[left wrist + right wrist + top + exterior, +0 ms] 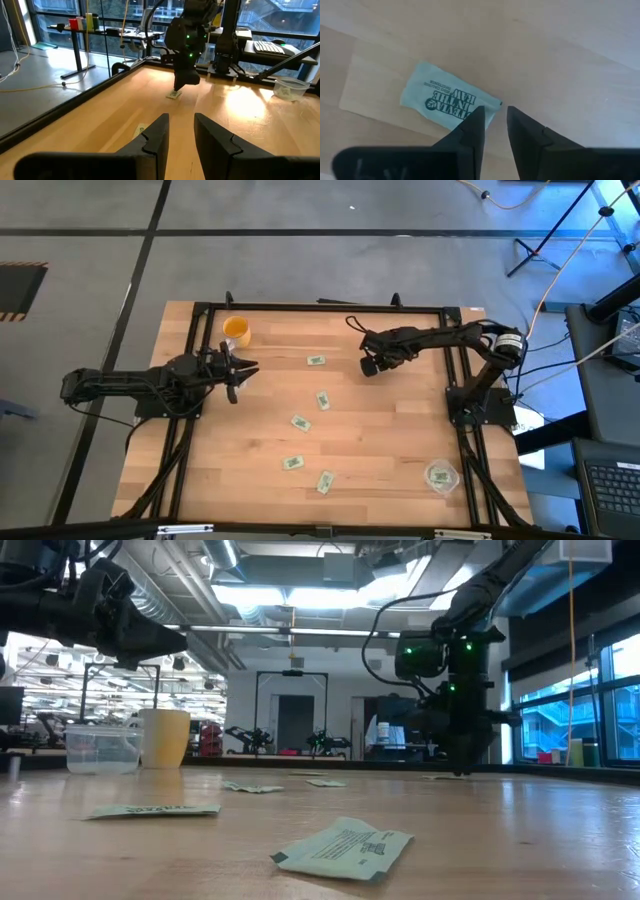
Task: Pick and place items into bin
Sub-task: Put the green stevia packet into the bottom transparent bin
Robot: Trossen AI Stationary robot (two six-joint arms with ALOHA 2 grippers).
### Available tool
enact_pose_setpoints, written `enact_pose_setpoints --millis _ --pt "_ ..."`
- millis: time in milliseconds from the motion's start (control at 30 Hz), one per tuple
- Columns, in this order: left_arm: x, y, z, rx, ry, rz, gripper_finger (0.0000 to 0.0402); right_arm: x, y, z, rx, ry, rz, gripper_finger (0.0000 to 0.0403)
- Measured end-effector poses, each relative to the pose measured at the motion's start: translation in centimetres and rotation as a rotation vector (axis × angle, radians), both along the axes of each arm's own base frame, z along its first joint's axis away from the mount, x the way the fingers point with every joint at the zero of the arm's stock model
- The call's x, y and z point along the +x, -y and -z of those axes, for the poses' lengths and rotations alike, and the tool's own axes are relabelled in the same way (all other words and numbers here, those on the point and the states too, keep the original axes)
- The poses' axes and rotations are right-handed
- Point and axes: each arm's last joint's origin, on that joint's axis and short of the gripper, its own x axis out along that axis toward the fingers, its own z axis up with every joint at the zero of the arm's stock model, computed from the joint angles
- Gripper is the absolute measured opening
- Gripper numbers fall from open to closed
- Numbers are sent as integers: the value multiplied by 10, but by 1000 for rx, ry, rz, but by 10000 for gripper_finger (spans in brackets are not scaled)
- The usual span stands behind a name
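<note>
Several light green packets lie flat on the wooden table: one mid-table, others and two closer to the near edge. My right gripper points down, open by a narrow gap, over another packet, which also shows in the left wrist view. There the right gripper stands at that packet's end. My left gripper hovers open above the table's left part, near the orange cup. Its fingers touch nothing. My right gripper comes from above, pointing down. One fingertip stands over the packet's end, and the other fingertip is over bare wood. The packet lies flat on the table. Whether the finger touches it, I cannot tell.
A clear plastic bin stands near the table's near right corner with a packet inside; it also shows in the left wrist view. A black frame runs along the table's edges. Bare wood lies between the packets and the bin.
</note>
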Motion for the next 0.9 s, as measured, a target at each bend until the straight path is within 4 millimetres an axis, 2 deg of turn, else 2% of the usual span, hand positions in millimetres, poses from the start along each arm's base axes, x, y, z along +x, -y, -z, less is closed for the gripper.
enact_pose_setpoints --millis 500,733,900 --pt "0 0 0 -14 6 -1 86 -2 -1 6 15 38 26 82" --pt "0 0 0 -14 6 -1 86 -1 2 16 63 21 73 46" --pt "0 0 0 -14 6 -1 86 -1 5 20 69 -4 39 21"
